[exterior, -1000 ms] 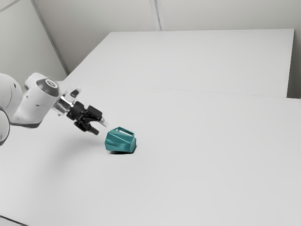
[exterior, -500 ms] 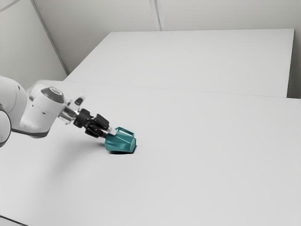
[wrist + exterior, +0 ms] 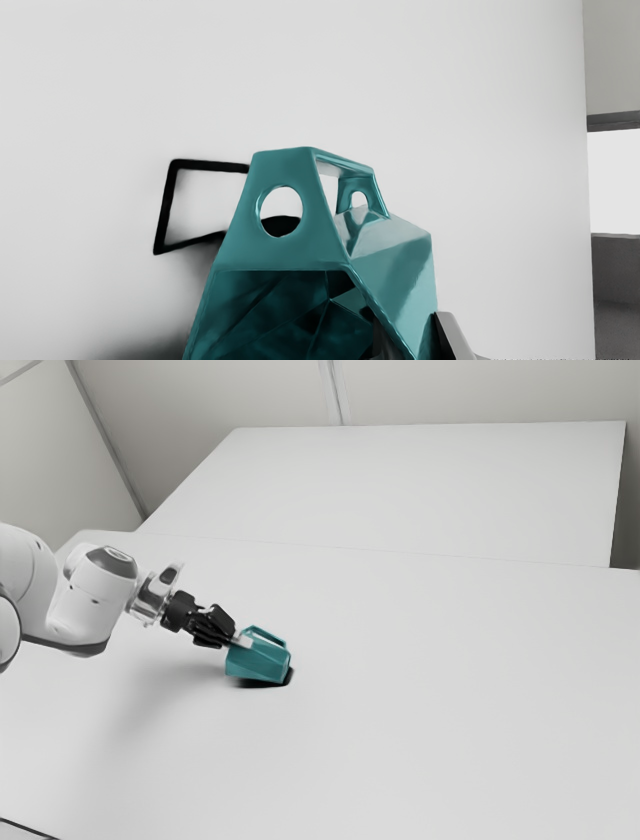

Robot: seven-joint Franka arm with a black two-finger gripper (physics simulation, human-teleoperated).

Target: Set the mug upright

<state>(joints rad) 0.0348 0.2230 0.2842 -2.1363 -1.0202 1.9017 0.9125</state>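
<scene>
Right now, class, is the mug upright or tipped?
Tipped: the mug has its handle uppermost and its open mouth facing the gripper.

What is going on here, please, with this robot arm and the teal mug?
The robot arm has its hand closed on the wall of the teal mug, one finger inside and the other outside. The mug is tipped on its side, handle upward, at the white table; it is not upright yet.
</scene>
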